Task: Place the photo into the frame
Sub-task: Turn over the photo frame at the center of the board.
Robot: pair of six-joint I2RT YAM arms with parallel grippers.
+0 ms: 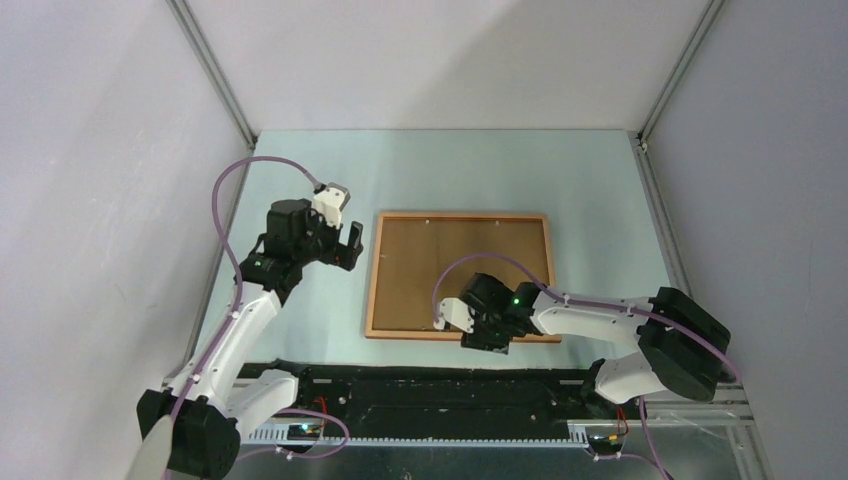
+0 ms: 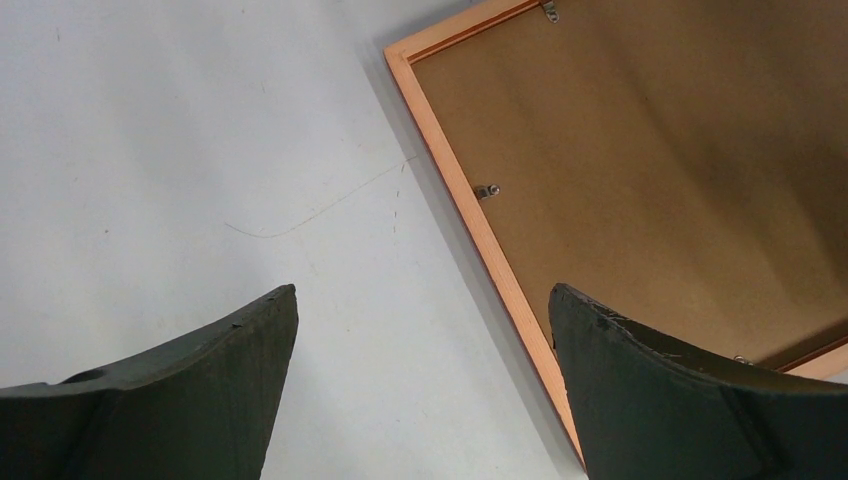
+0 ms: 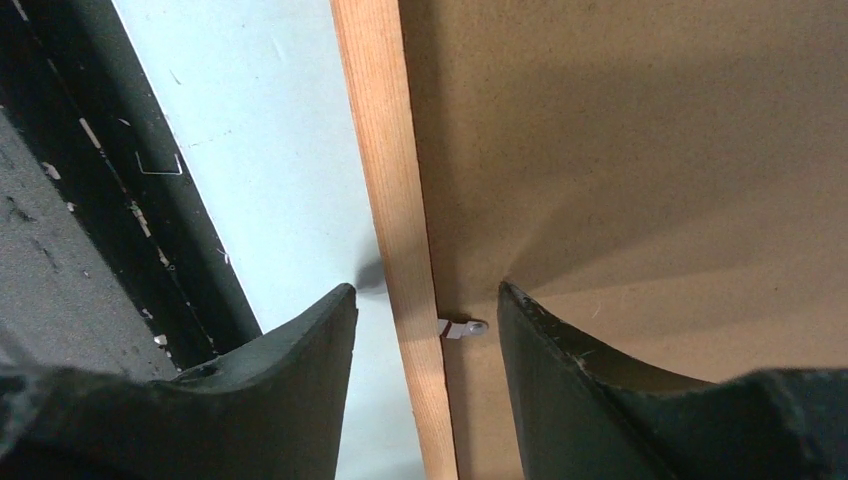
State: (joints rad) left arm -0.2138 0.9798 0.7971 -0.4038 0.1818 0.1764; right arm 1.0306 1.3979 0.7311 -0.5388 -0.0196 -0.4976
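Bright even light, soft shadows

The pale blue-green table [image 1: 590,180] shows fine scratches and scuffs. The frame [image 1: 372,280] lies flat on it near the middle, back side up, long edges running left to right. A brown backing board [image 1: 440,255] fills it, with small metal clips [image 2: 486,191] along the inner rim. A black strip [image 1: 430,385] runs along the table's near edge.

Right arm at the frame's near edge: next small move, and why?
Probably close on the frame rail by the metal tab: the right jaws straddle the frame rail right at that tab, which seems to pin the board.
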